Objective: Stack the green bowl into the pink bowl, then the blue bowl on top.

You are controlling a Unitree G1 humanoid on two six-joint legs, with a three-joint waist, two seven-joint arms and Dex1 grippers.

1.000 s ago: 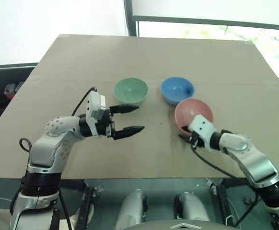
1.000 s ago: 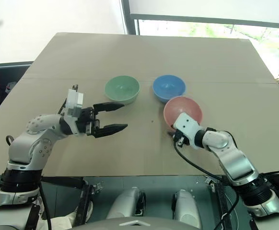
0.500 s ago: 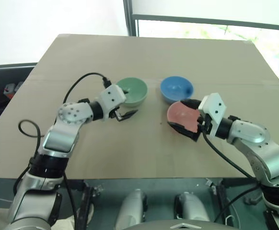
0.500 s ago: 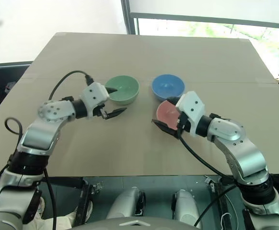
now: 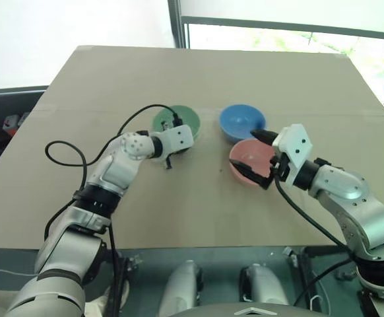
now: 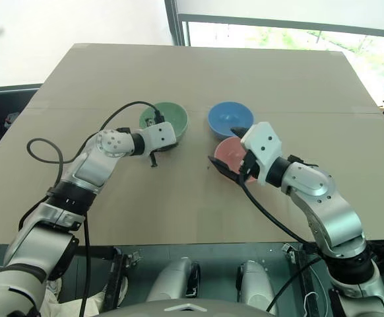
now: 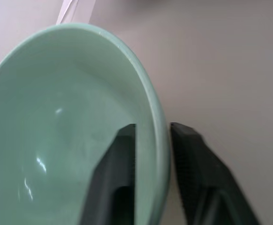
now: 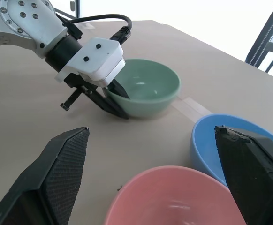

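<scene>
Left gripper [image 7: 153,140]: pressed together on the near rim of the green bowl [image 5: 177,121] — one finger inside the wall, the other outside on the table side.
Right gripper [image 8: 155,183]: spread wide, a black finger to either side of the pink bowl [image 5: 253,160]; whether the fingers touch its rim I cannot tell.
Green bowl: upright on the tan table [image 5: 198,79], left of the other two bowls, with nothing in it.
Pink bowl: nearest the robot of the three, just in front of the blue bowl [image 5: 243,123], mouth up — the hollow looks bare.
Blue bowl: sitting on the table just beyond the pink one, close against it, well apart from the green bowl, nothing inside.
Stacking: all three bowls are separate, none nested in another.
</scene>
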